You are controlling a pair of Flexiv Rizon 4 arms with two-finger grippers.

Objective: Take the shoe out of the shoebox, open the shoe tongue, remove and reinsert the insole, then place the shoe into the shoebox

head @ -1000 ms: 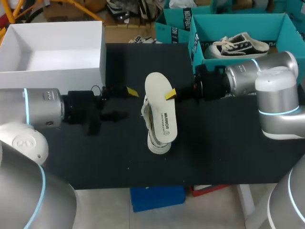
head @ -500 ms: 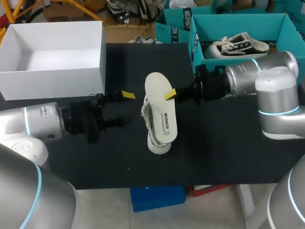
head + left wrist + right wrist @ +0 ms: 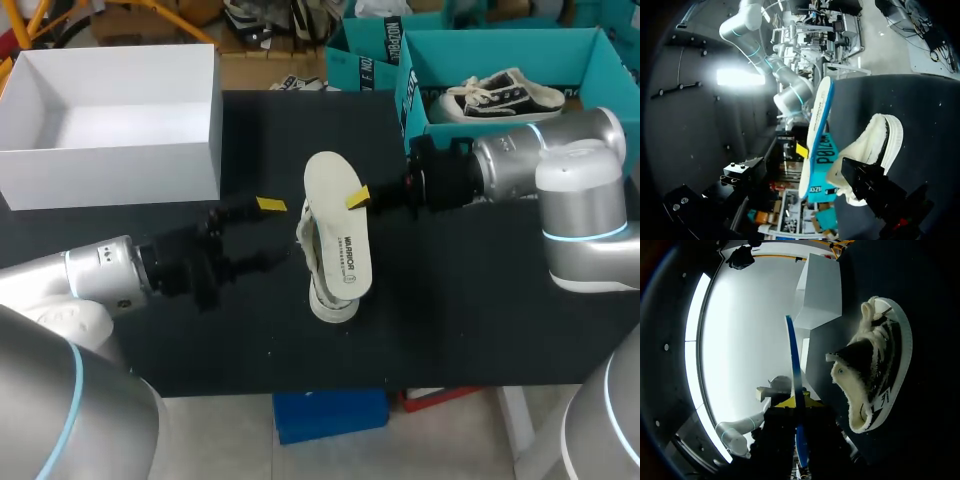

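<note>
Right gripper (image 3: pixel 357 197): closed narrowly on the insole (image 3: pixel 340 225), one yellow tip on either face, gripping its long side edge near the far end. Insole: held off the desk (image 3: pixel 450 320) just above the shoe (image 3: pixel 325 300), long axis running from the desk's far side towards the near edge; cream upper face with dark print turned to the head view, the same face turned to the left wrist view with a narrow blue strip along its edge, and only a thin blue edge (image 3: pixel 792 360) seen from the right wrist. Left gripper (image 3: pixel 278 232): fingers spread wide, holding nothing, just beside the insole and shoe on their left, apart from both. Shoe: lying on the desk near the middle, largely covered by the insole from above; black upper, white sole, pale fleecy lining and white laces (image 3: pixel 875 375), long axis roughly parallel to the insole. White shoebox (image 3: pixel 120 175): lidless, at the far left corner of the desk, nothing seen inside. Teal box (image 3: pixel 500 45): far right, open, containing a second black shoe (image 3: pixel 505 93) with white laces and a pale sole.
</note>
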